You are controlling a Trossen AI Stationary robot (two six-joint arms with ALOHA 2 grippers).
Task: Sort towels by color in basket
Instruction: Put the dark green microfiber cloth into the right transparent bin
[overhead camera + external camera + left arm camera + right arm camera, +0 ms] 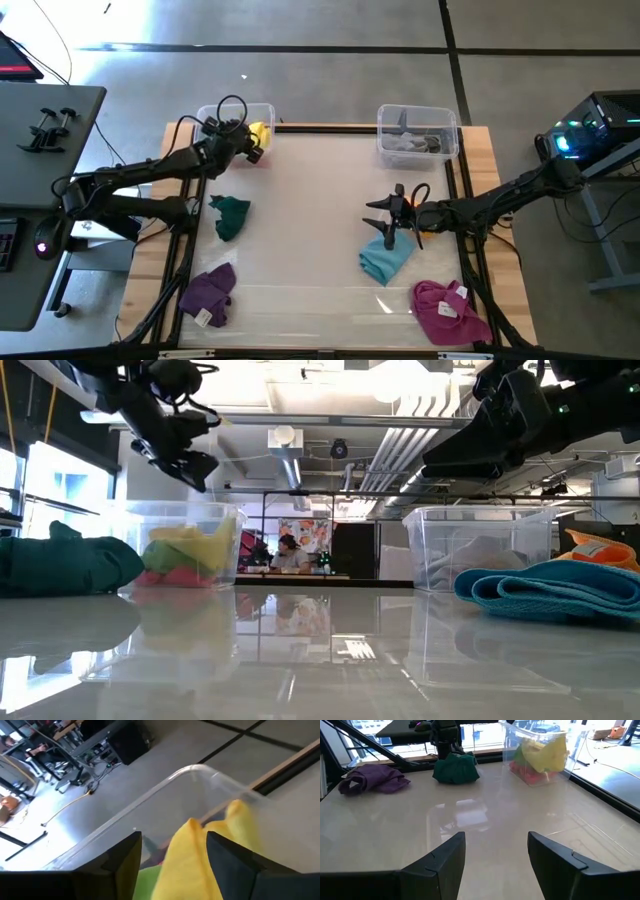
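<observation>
The yellow towel lay in the clear left bin at the table's far left corner, directly under the left gripper, whose fingers stood apart above the bin's rim, holding nothing. Pink and green cloth showed beneath the yellow one in the low and right wrist views, though how many pieces lay there was hard to tell. On the near side of that gripper the dark teal towel sat on the table, and the purple towel lay farther still toward the front edge.

The right gripper hung over the table with its fingers spread and empty. The light blue towel lay just beside and partly under it; the magenta towel lay beyond that, at the near right corner. Between the two grippers the tabletop stretched bare. The right bin held grey cloth, blurred through its wall. An orange towel peeked out behind the blue one, mostly hidden.
</observation>
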